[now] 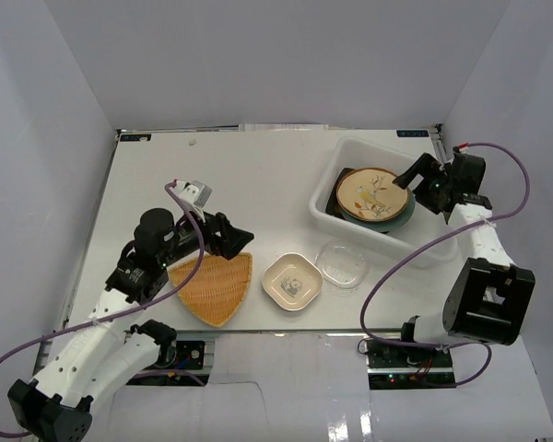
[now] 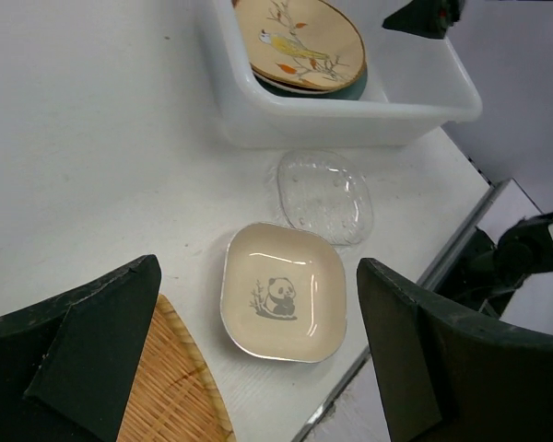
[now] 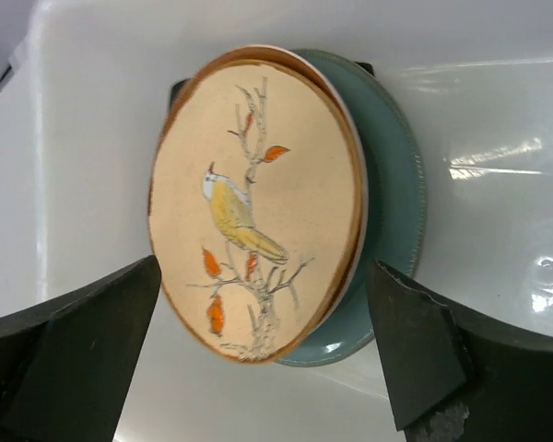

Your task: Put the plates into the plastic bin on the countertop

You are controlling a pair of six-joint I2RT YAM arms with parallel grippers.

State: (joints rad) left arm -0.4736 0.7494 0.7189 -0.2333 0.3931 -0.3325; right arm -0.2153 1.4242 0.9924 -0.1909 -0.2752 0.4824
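plastic bin [image 1: 324,195] [image 2: 350,120] [image 3: 498,110]: translucent white tub, upright on the countertop [image 1: 212,175]. Landmark for every line below. A stack of dishes sits in one end, the other end shows bare floor.
bird plate [image 1: 373,194] [image 2: 300,37] [image 3: 253,203]: cream, round, inside the bin on top of the stack, face up.
teal plate [image 1: 404,217] [image 2: 350,83] [image 3: 401,203]: inside the bin, under the bird plate. Its rim sticks out along one side.
dark plate [image 1: 344,174] [image 3: 177,89]: inside the bin, lowest in the stack. Only black corners poke out and the pattern is hidden.
clear glass dish [image 1: 341,263] [image 2: 324,195]: outside the bin, flat on the countertop just beside the bin's long wall facing the arm bases, small gap.
panda dish [image 1: 292,281] [image 2: 284,293]: small white square, outside the bin on the same side, one step further out than the clear glass dish and just beside it. Cannot tell if the rims touch.
woven plate [image 1: 214,287] [image 2: 170,387]: orange, triangular, outside the bin on the same side, furthest of the three loose dishes and well apart from the bin.
left gripper [image 1: 242,241] [image 2: 258,269]: well apart from the bin, over the woven plate's corner nearest the bin. Jaws spread wide with nothing between them. Contact with the plate cannot be told. The wrist view looks past the panda dish and clear glass dish to the bin.
right gripper [image 1: 411,175] [image 3: 265,269]: above the bin, beside the stack. Jaws spread wide and empty, and the bird plate shows between its fingers [image 3: 74,359] in the wrist view.
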